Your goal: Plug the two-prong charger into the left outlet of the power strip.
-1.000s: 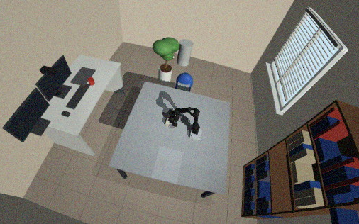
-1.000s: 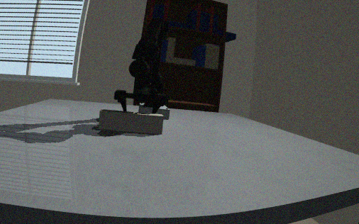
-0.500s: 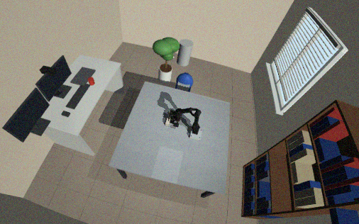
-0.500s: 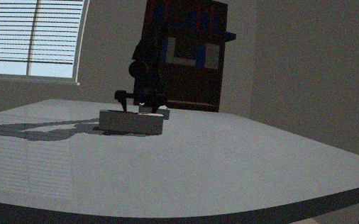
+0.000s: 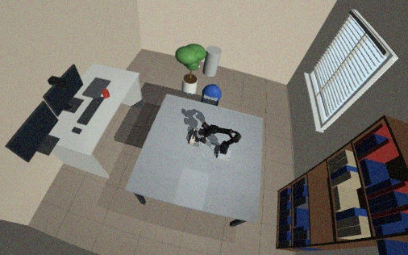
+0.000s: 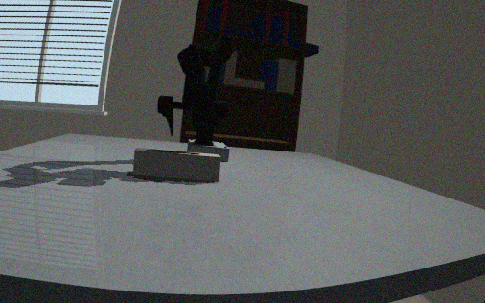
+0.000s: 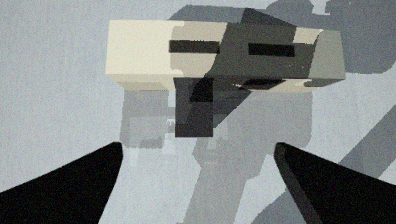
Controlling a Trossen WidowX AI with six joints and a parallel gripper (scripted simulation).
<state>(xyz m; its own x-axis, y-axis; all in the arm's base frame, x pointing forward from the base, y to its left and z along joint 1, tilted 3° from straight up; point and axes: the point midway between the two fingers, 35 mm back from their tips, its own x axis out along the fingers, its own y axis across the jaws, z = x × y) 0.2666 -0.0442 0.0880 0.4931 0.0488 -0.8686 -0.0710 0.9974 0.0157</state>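
Observation:
The power strip (image 5: 192,140) (image 6: 177,166) (image 7: 141,47) is a cream block on the table. In the wrist view two dark outlet slots show on its top, and shadow covers much of its right part. A dark block, seemingly the charger (image 7: 194,117), is against or close to the strip's near side, below the left slot in the wrist view. Its prongs cannot be seen, and whether it touches the strip is unclear. My gripper (image 5: 195,135) (image 6: 194,120) (image 7: 200,149) is open and empty above the table. Its fingers stand wide, to either side of the dark block in the wrist view.
The table (image 5: 160,173) (image 6: 286,230) carries my arm, whose base sits on a pale block (image 5: 224,155) (image 6: 220,152) behind the strip in the exterior view. Arm shadows fall across the strip and table. A desk with monitors (image 5: 32,131) and a bookshelf (image 5: 318,202) stand away from the table.

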